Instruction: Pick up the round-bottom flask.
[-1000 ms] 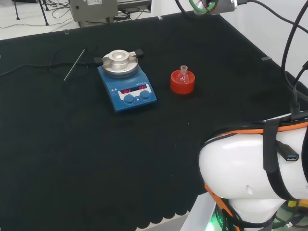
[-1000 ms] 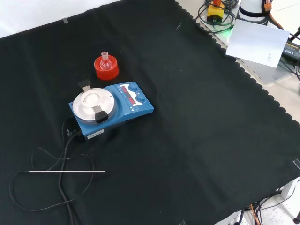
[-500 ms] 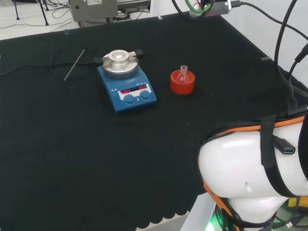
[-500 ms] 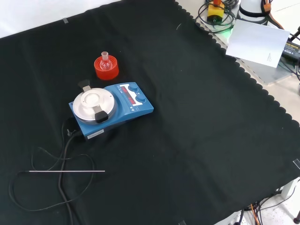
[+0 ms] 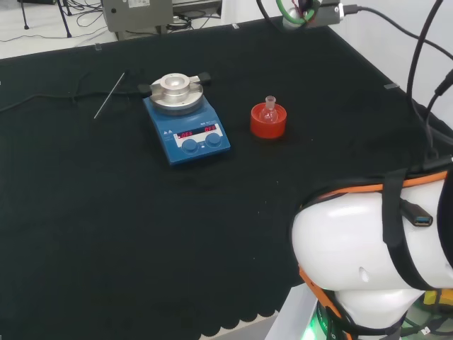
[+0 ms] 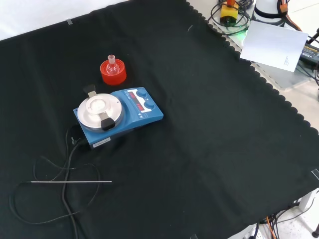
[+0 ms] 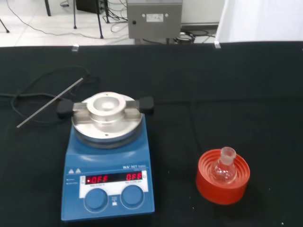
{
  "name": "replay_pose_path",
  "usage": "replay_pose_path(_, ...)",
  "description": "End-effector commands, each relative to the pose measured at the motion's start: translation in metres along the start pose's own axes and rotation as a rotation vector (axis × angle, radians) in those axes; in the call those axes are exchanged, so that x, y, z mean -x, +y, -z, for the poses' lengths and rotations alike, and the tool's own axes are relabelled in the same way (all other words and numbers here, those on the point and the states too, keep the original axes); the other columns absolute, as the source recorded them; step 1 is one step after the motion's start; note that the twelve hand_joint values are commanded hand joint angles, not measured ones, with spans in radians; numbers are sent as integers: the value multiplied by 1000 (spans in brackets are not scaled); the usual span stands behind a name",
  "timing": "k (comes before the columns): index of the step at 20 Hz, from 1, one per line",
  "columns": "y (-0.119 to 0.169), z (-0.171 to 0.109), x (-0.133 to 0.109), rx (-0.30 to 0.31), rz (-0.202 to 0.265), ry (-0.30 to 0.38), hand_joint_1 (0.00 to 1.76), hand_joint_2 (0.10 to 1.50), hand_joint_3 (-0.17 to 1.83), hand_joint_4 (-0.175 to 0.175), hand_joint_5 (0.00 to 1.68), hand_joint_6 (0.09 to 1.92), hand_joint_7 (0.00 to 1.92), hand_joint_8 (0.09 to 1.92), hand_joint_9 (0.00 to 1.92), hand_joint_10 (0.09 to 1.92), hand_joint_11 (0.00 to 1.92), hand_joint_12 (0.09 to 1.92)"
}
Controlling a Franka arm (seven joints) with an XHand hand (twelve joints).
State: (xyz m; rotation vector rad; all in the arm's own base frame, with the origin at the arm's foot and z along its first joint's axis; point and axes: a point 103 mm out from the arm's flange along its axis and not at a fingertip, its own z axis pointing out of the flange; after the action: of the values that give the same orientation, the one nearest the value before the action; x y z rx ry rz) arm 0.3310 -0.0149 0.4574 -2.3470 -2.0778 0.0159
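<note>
A small clear round-bottom flask [image 5: 269, 110] stands upright, neck up, in a red ribbed ring stand [image 5: 268, 122] near the middle of the black cloth. In the front view the flask [image 6: 112, 65] and its stand [image 6: 113, 74] lie just beyond the blue stirrer plate. The wrist view looks down from a distance on the flask [image 7: 224, 168] in its stand [image 7: 222, 184], with nothing touching it. The arm's end [image 5: 311, 10], with green and black cables, hangs high at the top edge of the head view, far above and beyond the flask.
A blue stirrer plate [image 5: 185, 119] with a round metal top stands to the left of the flask in the head view. A thin metal rod [image 6: 71, 182] and a black cable [image 6: 65, 164] lie beyond it. The arm's white link [image 5: 368, 248] fills the lower right.
The arm's end at the top of the head view has shifted slightly down. Flask, stand, plate and rod have not moved.
</note>
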Motion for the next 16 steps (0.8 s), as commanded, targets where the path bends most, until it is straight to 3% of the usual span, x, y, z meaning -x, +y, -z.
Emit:
replay_pose_path(1, 35, -56, 27, -37, -57, 36, 127, 1269, 223, -23, 226, 87, 90, 467, 154, 641, 0, 1079)
replay_pose_path(11, 83, -110, 58, -67, -103, 75, 168, 1256, 209, -29, 238, 87, 99, 476, 171, 650, 0, 1096)
replay_pose_path(16, 95, -139, 69, -37, -112, 125, 236, 1220, 190, -46, 325, 87, 176, 521, 211, 667, 0, 1118)
